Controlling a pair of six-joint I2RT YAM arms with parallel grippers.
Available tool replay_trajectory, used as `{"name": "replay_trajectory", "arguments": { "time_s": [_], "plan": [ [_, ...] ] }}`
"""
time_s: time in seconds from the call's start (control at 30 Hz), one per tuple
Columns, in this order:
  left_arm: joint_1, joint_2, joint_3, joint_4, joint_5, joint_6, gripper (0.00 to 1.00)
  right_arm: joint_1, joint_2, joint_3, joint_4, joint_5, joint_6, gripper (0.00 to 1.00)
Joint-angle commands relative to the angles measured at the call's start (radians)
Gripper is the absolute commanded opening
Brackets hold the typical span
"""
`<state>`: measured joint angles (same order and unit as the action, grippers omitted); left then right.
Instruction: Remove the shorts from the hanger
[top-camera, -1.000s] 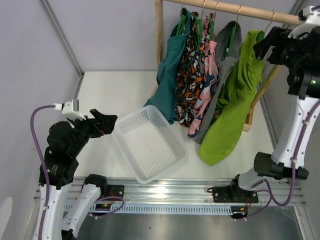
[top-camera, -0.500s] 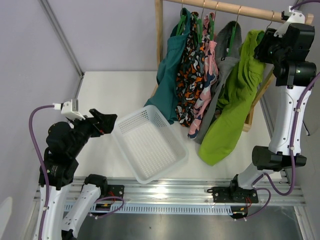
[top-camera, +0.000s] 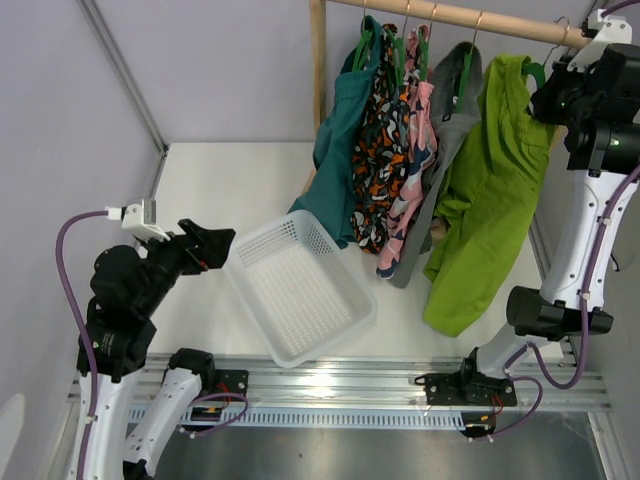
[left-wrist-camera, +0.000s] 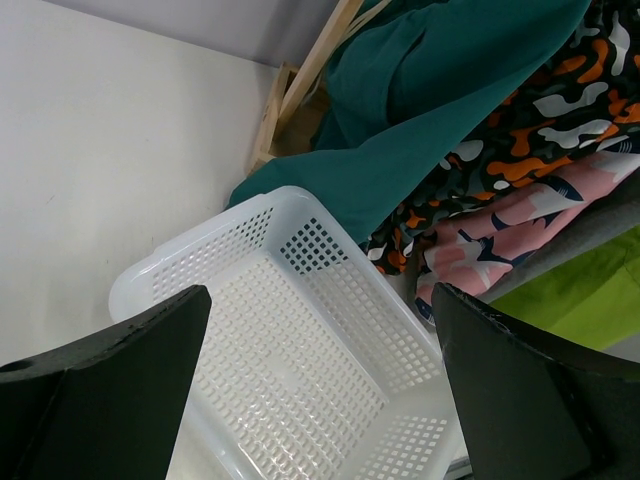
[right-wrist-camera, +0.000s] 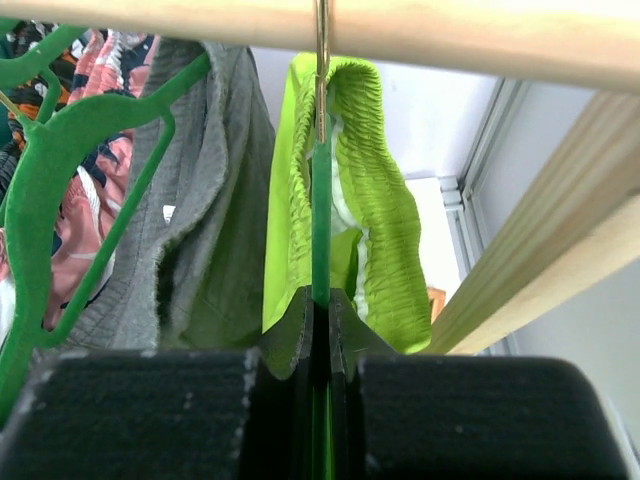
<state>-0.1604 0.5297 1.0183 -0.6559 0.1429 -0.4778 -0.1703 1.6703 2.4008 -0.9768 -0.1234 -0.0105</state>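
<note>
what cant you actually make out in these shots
- Top view: fingertips of the right gripper, hidden behind its own wrist.
- Right wrist view: arms of the green plastic hanger, covered by the waistband of the lime green shorts; the shorts' legs, behind the gripper.
- Left wrist view: the same shorts, cut off at the right edge.
</note>
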Motion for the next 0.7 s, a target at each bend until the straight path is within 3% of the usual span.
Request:
{"name": "replay_trajectory", "arguments": {
  "time_s": [0.0, 0.27, 0.47, 0.67],
  "plan": [
    [0.009, -0.005, 0.014, 0.033, 0.04, 0.015, 0.99, -0.029, -0.053, 0.06, 0.105, -0.088, -0.032, 0.0],
    [0.009, 0.003, 0.014, 0.048, 0.078, 0.019, 0.99, -0.057, -0.228, -0.101, 0.239, -0.165, -0.101, 0.0],
    [0.009, 0.001, 0.011, 0.048, 0.116, 0.042, 0.99, -0.09, -0.331, -0.241, 0.187, -0.208, -0.196, 0.0],
    [0.009, 0.016, 0.022, 0.05, 0.213, 0.079, 0.99, -0.109, -0.48, -0.402, 0.055, -0.257, -0.445, 0.0]
  ]
}}
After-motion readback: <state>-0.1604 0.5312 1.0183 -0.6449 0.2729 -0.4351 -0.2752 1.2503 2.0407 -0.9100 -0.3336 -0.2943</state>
